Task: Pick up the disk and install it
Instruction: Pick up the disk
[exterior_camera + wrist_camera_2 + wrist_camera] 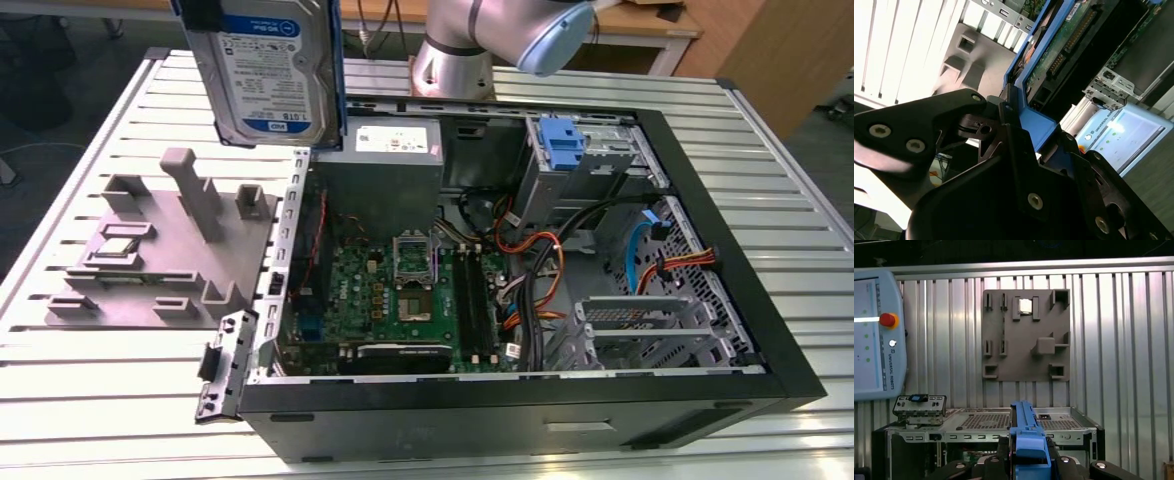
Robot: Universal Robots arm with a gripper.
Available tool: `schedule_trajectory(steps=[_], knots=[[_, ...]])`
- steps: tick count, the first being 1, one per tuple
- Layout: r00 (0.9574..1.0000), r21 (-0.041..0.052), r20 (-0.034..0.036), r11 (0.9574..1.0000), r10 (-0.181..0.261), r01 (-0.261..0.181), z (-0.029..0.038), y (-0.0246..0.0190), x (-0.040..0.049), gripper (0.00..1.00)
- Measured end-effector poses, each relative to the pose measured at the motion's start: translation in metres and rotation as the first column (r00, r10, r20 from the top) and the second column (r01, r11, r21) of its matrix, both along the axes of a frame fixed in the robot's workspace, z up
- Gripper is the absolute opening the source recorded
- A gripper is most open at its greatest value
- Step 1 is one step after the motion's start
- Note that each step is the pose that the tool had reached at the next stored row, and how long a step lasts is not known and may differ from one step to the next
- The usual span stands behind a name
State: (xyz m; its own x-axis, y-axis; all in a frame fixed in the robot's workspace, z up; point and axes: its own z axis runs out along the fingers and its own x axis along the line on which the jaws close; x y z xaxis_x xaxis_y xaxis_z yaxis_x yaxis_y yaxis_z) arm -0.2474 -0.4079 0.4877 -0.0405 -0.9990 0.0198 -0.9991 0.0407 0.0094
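Note:
The disk, a grey hard drive with a blue-and-white label in a blue carrier bracket, hangs upright in the air above the back corner of the open computer case, on the exterior view's left. In the second wrist view my gripper is shut on the blue carrier, and the disk's green circuit-board side extends away from the black fingers. In the first wrist view the carrier's blue edge stands clamped in the gripper.
A grey fixture plate with upright pegs lies on the slatted table beside the case. Inside the case are a motherboard, a grey power-supply box, cables and a drive bay with a bare blue bracket. A teach pendant is beside the table.

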Motion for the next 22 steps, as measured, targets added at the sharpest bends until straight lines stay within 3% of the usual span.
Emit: schedule_trajectory(steps=[15,16,22], knots=[[1.0000,-0.0123,0.0000,0.9999,0.000,0.000,0.0000,0.0000,0.0100,0.37],[1.0000,-0.0311,0.0000,0.9995,0.000,0.000,0.0000,-0.0001,0.0253,0.37],[1.0000,-0.0355,-0.0001,0.9994,0.000,0.000,0.0001,-0.0001,0.0288,0.37]])
